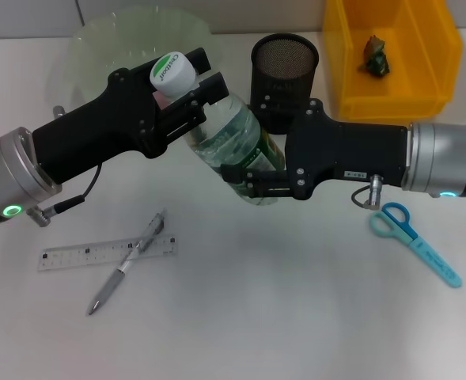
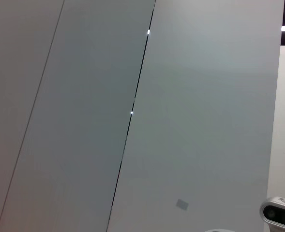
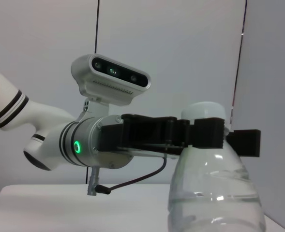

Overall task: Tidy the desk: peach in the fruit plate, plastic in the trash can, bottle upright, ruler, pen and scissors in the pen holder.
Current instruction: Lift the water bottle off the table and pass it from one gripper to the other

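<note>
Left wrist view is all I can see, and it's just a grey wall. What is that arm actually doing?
Observer: The left gripper is closed on the neck of a clear water bottle, just under its white cap.
Operator: Is the bottle standing upright?
Observer: No, it's tilted, and the right gripper is clamped on its lower body.
Operator: What else is lying on the desk?
Observer: A pen lies across a ruler near the left arm, and blue scissors lie by the right arm.
</note>
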Controlling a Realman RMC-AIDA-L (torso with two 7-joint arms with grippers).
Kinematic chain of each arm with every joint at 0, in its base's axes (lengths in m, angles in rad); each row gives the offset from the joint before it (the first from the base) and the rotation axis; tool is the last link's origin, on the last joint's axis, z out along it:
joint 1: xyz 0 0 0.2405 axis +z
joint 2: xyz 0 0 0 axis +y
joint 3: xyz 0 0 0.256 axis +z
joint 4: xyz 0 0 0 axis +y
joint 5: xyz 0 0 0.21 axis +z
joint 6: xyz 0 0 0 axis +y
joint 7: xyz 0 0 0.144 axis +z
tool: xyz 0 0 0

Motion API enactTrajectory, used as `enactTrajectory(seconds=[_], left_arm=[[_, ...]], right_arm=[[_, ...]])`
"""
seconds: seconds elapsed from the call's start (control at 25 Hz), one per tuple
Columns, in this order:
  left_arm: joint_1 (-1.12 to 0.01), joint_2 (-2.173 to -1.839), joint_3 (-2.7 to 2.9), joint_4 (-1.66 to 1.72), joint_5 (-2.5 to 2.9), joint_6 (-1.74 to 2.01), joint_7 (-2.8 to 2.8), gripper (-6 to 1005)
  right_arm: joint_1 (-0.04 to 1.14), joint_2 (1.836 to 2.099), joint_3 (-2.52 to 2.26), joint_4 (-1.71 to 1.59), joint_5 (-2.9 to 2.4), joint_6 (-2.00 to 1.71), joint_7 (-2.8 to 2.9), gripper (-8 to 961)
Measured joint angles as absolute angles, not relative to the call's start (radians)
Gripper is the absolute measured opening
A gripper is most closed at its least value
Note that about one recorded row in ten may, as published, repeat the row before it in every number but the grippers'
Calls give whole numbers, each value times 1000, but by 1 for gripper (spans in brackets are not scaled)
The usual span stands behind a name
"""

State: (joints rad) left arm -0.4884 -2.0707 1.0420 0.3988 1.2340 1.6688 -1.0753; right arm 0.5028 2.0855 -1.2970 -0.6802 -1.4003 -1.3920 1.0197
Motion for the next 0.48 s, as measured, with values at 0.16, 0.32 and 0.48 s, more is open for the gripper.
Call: enactTrajectory(seconds=[0.16, 0.32, 0.48], left_arm=[[-487, -2070, 1042, 399, 1234, 1669, -1075, 447], [-490, -2069, 1041, 399, 1234, 1668, -1075, 447], [-491, -2070, 1041, 399, 1233, 1669, -1075, 446]], right_arm=[[495, 2085, -1296, -682, -1399, -1392, 1020, 771], [507, 2084, -1308, -679, -1402, -1366, 1054, 773], [505, 2086, -1315, -688, -1401, -1360, 1065, 775]])
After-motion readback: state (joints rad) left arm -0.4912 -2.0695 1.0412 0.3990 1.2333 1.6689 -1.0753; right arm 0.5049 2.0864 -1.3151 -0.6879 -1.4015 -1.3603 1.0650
